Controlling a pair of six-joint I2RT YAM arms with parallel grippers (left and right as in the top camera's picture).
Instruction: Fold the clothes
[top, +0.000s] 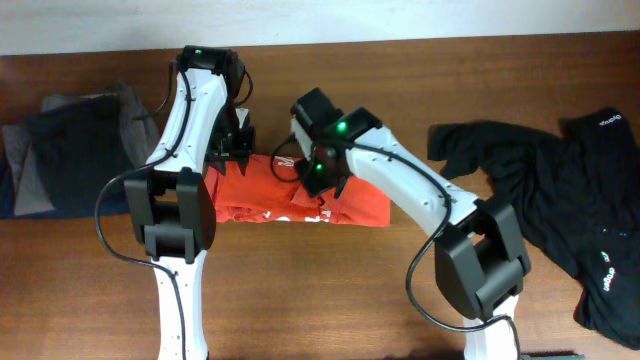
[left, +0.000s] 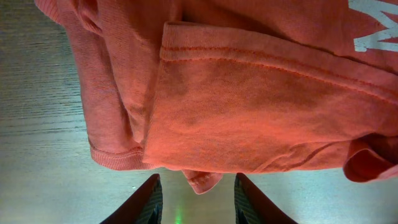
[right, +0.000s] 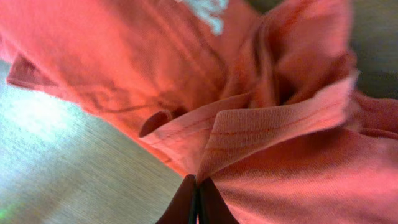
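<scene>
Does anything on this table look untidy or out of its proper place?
Yes. The black shirt at the right end of the table lies sprawled and crumpled, not folded, unlike the stacked dark clothes at the left. The orange-red T-shirt in the middle is bunched too.

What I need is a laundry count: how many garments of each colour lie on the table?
Orange-red T-shirt: 1
Black shirt: 1
Dark-and-grey pile: 1, pieces uncountable
Total: 3, counting the pile as one

Black shirt cut off at picture's edge, T-shirt lettering partly hidden — unreadable
</scene>
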